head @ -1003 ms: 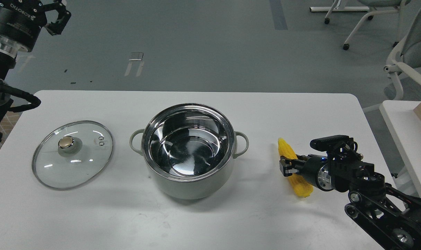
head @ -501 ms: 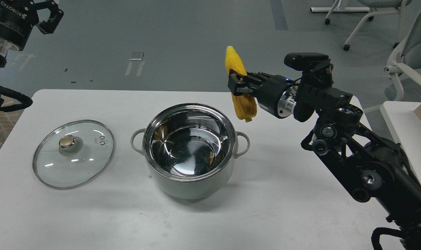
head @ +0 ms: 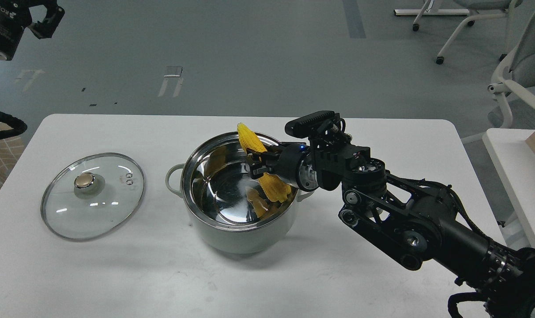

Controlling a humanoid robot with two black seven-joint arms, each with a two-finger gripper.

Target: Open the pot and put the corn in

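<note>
Over pot (head: pixel 239 229) mouth, centre of bench (head: pixel 338 282): corn (head: pixel 274 187) pinched mid-length in right gripper (head: pixel 255 164) jaws, tilted, tip above far rim, butt end low inside steel bowl w/ reflection. Lid (head: pixel 92 195) flat on bench, left of pot, apart. Left gripper (head: pixel 47 20) top-left, off bench; jaws open.

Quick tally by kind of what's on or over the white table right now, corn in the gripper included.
Pot: 1
Glass lid: 1
Corn cob, held by the right gripper over the pot: 1
Total: 3
</note>
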